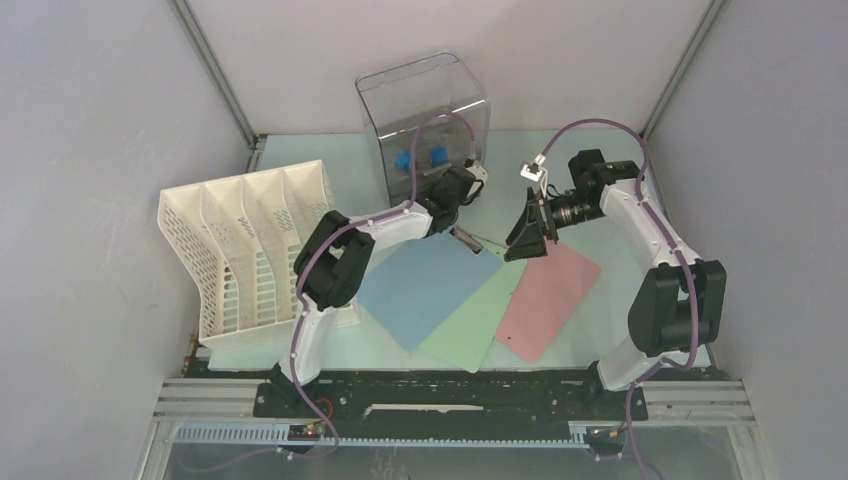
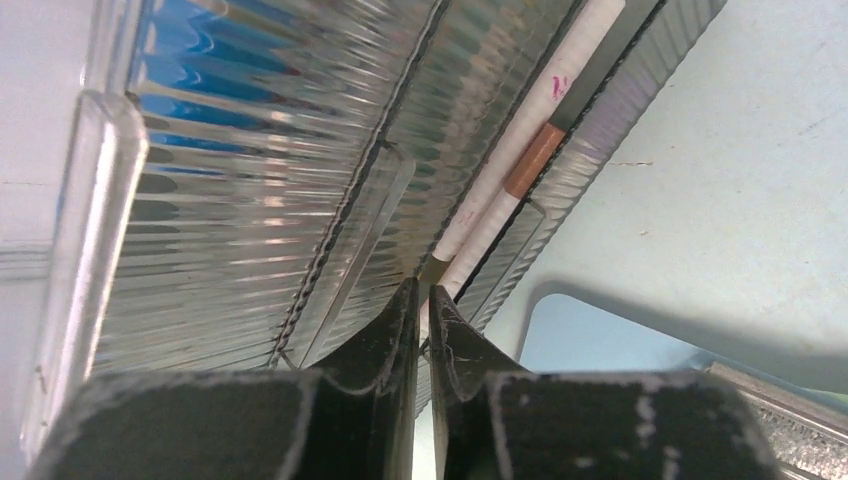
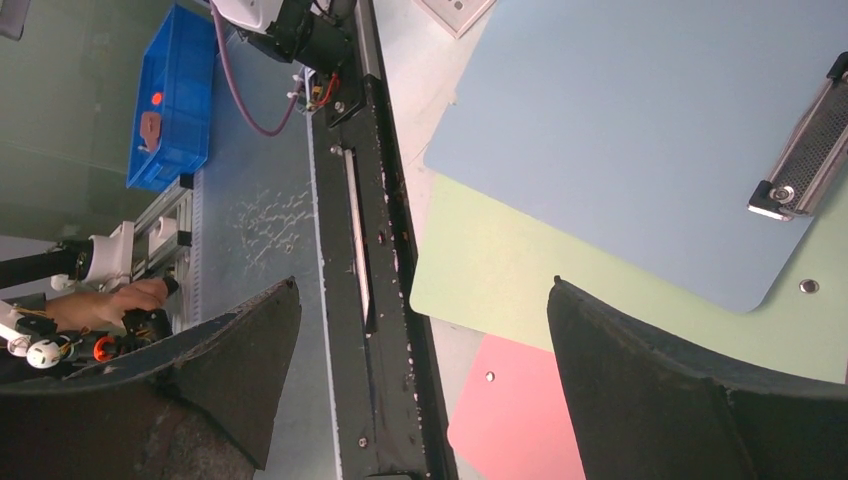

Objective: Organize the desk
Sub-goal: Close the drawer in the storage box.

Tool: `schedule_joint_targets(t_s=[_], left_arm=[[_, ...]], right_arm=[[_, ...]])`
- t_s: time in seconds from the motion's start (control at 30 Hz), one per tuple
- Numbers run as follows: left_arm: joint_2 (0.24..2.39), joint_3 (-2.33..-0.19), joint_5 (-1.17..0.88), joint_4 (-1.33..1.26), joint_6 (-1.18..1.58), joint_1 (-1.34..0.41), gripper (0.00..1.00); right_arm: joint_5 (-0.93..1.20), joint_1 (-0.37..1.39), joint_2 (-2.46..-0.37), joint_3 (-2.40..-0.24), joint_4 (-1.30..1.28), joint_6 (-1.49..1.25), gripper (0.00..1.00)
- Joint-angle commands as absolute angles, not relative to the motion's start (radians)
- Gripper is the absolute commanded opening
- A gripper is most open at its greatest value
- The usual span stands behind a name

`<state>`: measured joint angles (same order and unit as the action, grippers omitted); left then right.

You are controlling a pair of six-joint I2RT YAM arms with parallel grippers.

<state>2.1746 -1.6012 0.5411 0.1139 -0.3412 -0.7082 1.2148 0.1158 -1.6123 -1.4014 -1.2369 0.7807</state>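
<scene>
Left gripper [image 2: 422,300]: fingers a slit apart at the front of the clear drawer box [image 1: 425,110], tips at a white pen [image 2: 520,180] lying in it. Gripping or letting go: cannot tell.

Right gripper [image 3: 422,285]: jaws wide, holding nothing, right of the box.

Blue clipboard [image 1: 425,290], green clipboard [image 1: 470,325] and pink clipboard [image 1: 550,295] lie fanned on the desk [image 1: 590,330] in front of the box. None is in the white file rack [image 1: 240,250] to its left, so most of the tidying looks undone.

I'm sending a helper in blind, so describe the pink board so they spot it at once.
In the middle of the desk, three flat boards lie fanned and overlapping. The pink board is at the right end. Its neighbour is the green board, with the blue board beyond; it alone is pink.
</scene>
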Motion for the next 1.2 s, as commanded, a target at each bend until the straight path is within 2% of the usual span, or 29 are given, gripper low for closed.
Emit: schedule_joint_targets(t_s=[0.0, 0.33, 0.67, 0.9, 1.17], left_arm=[[2.165, -1.616, 0.542, 0.104, -0.350, -0.702, 0.14], [2.026, -1.507, 0.463, 0.074, -0.295, -0.725, 0.15], [1.967, -1.437, 0.429, 0.063, -0.270, -0.747, 0.06], [1.989, -1.427, 0.429, 0.071, -0.286, -0.749, 0.00], [2.096, -1.484, 0.535, 0.074, -0.373, -0.750, 0.03]], right_arm=[[1.246, 0.108, -1.614, -1.442, -1.247, 0.805, 1.00], [1.246, 0.108, -1.621, -1.445, -1.253, 0.810, 1.00], [1.249, 0.107, -1.620, -1.447, -1.260, 0.816, 1.00], [1.250, 0.106, -1.621, -1.450, -1.266, 0.821, 1.00], [1.253, 0.100, -1.621, -1.451, -1.272, 0.826, 1.00]])
